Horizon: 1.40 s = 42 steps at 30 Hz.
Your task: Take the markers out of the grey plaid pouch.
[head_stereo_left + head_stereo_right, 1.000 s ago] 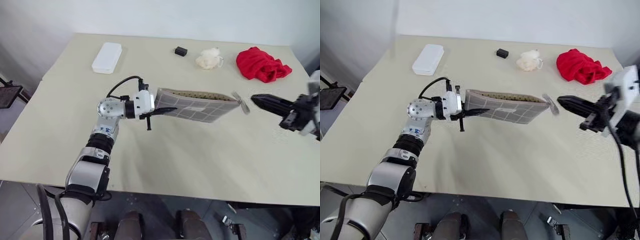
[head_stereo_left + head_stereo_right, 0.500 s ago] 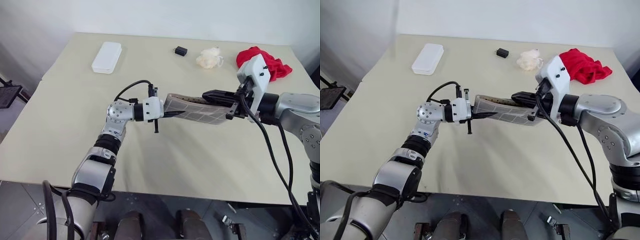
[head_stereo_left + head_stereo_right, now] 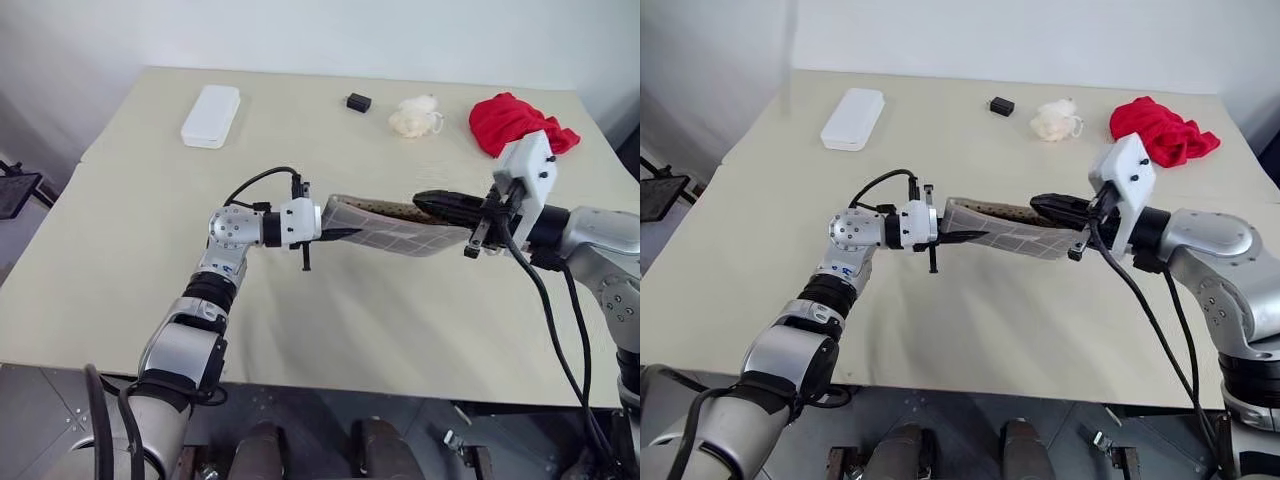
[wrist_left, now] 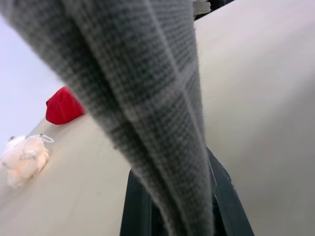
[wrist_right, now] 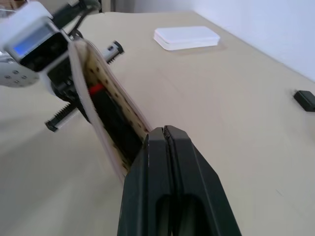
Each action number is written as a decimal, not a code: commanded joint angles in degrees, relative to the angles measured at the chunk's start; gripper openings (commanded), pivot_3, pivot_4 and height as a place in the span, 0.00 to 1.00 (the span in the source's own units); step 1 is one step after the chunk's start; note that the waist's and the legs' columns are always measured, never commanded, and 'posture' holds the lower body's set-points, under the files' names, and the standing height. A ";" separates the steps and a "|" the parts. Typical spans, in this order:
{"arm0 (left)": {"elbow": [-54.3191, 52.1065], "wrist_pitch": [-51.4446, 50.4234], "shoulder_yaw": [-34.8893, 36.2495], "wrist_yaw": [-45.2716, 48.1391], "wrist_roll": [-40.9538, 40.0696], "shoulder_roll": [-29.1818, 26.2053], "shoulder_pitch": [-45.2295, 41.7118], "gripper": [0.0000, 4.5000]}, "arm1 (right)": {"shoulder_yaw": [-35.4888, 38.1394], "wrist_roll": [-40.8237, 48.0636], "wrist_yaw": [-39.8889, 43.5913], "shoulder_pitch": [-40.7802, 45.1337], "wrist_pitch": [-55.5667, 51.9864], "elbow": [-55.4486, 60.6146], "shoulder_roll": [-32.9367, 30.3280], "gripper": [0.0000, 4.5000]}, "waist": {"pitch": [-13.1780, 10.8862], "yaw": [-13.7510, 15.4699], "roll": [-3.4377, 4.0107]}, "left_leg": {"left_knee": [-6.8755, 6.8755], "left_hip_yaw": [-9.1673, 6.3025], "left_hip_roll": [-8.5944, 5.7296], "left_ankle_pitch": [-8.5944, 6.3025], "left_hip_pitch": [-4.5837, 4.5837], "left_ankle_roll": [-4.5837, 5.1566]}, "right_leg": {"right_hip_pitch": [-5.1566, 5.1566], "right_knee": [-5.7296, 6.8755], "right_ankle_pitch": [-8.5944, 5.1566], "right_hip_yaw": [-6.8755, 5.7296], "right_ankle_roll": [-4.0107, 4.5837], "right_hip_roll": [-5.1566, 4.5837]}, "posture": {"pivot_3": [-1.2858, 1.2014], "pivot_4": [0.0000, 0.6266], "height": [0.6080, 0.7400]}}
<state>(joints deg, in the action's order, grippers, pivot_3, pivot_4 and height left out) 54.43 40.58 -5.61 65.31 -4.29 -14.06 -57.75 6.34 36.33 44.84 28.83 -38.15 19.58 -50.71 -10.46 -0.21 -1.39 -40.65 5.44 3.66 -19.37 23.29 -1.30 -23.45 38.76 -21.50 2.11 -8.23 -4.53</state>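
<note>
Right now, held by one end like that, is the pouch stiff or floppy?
Probably fairly stiff: the pouch juts out almost level from the left gripper, barely sagging. It looks like soft woven fabric, so the marker inside may stiffen it.

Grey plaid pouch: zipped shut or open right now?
Open. The right wrist view looks into the grey plaid pouch through its gaping mouth: dotted beige lining and a black marker with a red end inside.
</note>
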 commanded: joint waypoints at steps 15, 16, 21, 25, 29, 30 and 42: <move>-5.17 3.83 -0.17 4.24 -2.57 -0.09 2.71 0.00 | -14.37 -17.07 7.52 1.11 0.58 0.19 -8.49 0.01 | 0.00 -0.13 0.00 | -0.10 -0.07 0.02 0.00 0.00 0.00 | -0.01 0.05 0.00 0.01 0.00 0.00 | 0.52 0.24 1.00; -5.25 5.59 -0.16 4.55 -2.74 -0.05 3.43 0.00 | -15.67 -18.56 6.89 2.02 0.77 0.68 -7.99 0.01 | 0.00 -0.20 0.00 | -0.11 -0.06 0.02 0.00 -0.01 0.00 | -0.01 0.06 0.00 0.02 0.00 0.00 | 0.52 0.24 1.00; -5.36 11.39 -0.41 5.65 -3.57 0.34 5.91 0.00 | -16.78 -19.93 5.77 3.72 -1.33 4.57 -5.64 0.01 | 0.00 -0.26 0.00 | -0.19 -0.10 0.06 0.00 -0.02 0.00 | -0.03 0.14 0.00 0.01 0.00 -0.01 | 0.52 0.24 1.00; -3.67 13.87 0.09 4.40 -3.46 0.55 7.67 0.00 | -17.97 -24.10 4.34 2.42 0.59 7.79 -5.44 0.01 | 0.00 -0.18 0.00 | -0.21 -0.10 0.06 0.00 -0.02 0.00 | -0.02 0.15 0.00 0.01 0.00 -0.01 | 0.52 0.24 1.00; -1.69 13.63 0.63 1.83 -2.81 0.72 7.60 0.00 | -18.89 -28.27 2.10 0.44 0.60 10.11 -4.78 0.01 | 0.00 -0.02 0.00 | -0.25 -0.12 0.04 -0.01 -0.01 0.02 | 0.01 0.15 0.01 0.00 0.00 -0.03 | 0.52 0.24 1.00; -1.50 13.32 0.64 1.58 -2.97 0.83 7.55 0.00 | -18.80 -28.67 1.57 0.06 0.33 10.53 -4.32 0.04 | 0.00 -0.04 0.00 | -0.25 -0.12 0.04 -0.01 -0.01 0.02 | 0.02 0.15 0.01 0.00 0.00 -0.02 | 0.52 0.24 1.00; -0.73 11.09 0.40 1.58 -3.49 1.43 6.21 0.00 | -18.60 -31.04 0.46 -3.14 0.88 12.10 -0.41 0.82 | 0.00 -0.10 0.00 | -0.30 -0.06 0.03 -0.01 -0.02 0.02 | 0.04 0.22 0.01 -0.02 0.00 0.00 | 0.52 0.24 1.00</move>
<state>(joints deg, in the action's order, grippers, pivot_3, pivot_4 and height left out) 54.75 51.52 -5.57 67.11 -6.27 -13.21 -50.39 -13.13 5.37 45.29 25.98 -37.43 30.65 -51.46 -10.46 -0.31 -1.38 -40.96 5.38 3.69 -19.38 23.26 -1.29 -23.42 38.98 -21.49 2.09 -8.23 -4.53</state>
